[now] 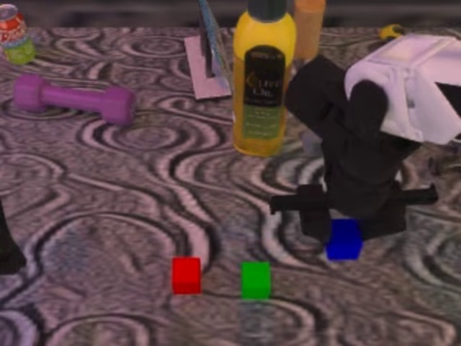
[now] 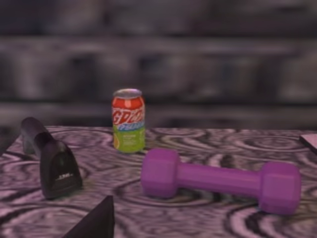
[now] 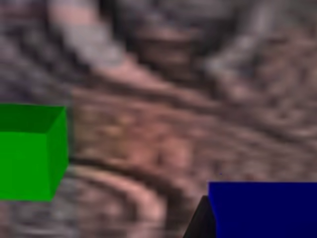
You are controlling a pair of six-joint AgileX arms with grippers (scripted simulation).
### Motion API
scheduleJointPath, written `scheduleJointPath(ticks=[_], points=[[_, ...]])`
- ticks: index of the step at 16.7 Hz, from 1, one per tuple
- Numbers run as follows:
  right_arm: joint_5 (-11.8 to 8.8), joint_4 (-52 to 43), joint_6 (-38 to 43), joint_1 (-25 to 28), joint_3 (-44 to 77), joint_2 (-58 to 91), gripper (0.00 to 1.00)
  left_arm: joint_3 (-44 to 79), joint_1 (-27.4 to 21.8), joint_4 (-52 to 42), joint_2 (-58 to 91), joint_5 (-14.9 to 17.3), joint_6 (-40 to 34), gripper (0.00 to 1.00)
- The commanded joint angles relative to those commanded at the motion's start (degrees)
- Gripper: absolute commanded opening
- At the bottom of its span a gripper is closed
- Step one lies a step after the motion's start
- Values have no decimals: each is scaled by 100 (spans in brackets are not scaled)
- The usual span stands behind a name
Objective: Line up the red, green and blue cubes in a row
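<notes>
The red cube (image 1: 186, 275) and green cube (image 1: 256, 280) sit side by side near the table's front edge, a small gap between them. The blue cube (image 1: 344, 241) is to the right of the green one and slightly farther back, under my right gripper (image 1: 341, 225), which is shut on it. In the right wrist view the blue cube (image 3: 262, 208) fills the lower corner beside one dark fingertip (image 3: 202, 223), with the green cube (image 3: 29, 151) off to the side. My left gripper (image 1: 7, 249) is parked at the table's left edge, open and holding nothing.
A tall yellow bottle (image 1: 263, 79) stands behind the cubes, with an orange bottle (image 1: 310, 25) and a pink card stand (image 1: 209, 68) beside it. A purple dumbbell (image 1: 72, 97) and a soda can (image 1: 16, 34) lie at the back left. A black scanner (image 2: 52, 161) shows near the can.
</notes>
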Motion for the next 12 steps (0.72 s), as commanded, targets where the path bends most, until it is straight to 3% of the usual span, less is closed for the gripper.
scheduleJointPath(ticks=[3,12], points=[[29,19,450,225,-50,-135,0,0,0,0,0,0,0,100],[15,436,470,238,-334,22,0,0,0,0,0,0,0,100]])
